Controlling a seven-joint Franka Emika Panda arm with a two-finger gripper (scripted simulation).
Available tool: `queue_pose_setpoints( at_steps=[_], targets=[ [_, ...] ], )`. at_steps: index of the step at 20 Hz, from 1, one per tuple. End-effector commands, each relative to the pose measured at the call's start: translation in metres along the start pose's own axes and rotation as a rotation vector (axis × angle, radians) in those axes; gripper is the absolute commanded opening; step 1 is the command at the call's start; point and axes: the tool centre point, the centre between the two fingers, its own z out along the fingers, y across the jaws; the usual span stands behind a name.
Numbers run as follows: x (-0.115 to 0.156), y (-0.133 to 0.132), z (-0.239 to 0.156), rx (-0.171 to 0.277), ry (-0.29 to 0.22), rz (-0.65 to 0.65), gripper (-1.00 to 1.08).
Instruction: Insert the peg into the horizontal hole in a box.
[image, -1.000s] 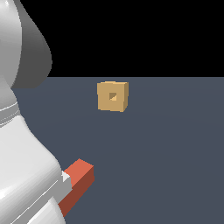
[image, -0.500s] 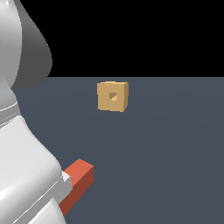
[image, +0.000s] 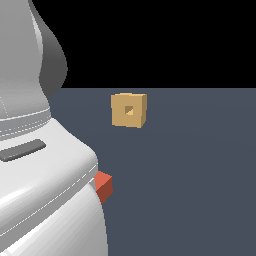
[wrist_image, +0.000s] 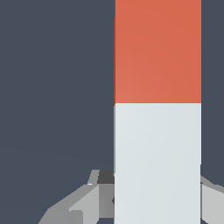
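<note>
The peg (wrist_image: 157, 109) fills the wrist view, its red-orange half pointing away from me and its white-grey half running back between my fingers. My gripper (wrist_image: 157, 194) is shut on the white-grey half, with one finger (wrist_image: 101, 189) showing on each side of it. In the exterior view only the peg's red end (image: 104, 185) sticks out from behind the white arm (image: 45, 190), and the gripper itself is hidden. The tan box (image: 129, 110) stands farther back on the floor. Its dark square hole (image: 129, 111) faces the camera, well apart from the peg.
The arm's large white body takes up the exterior view's left. A flat dark grey-blue floor (image: 190, 175) stretches around the box, under a black background.
The arm has shifted and now covers most of the peg. The red end sits a little higher and further to the exterior view's right. The box has not moved.
</note>
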Motion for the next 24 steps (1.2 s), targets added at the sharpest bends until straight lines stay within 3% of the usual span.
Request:
queue_pose_setpoints(
  at_steps=[1, 7, 19, 24],
  targets=[
    [0.018, -0.004, -0.004, -0.002, 0.001, -0.012, -1.00],
    [0.080, -0.021, -0.014, -0.002, 0.001, -0.050, -1.00],
    [0.255, -0.082, -0.042, -0.002, 0.000, -0.157, -1.00],
    [0.316, -0.107, -0.052, -0.002, 0.000, -0.195, -1.00]
  ],
)
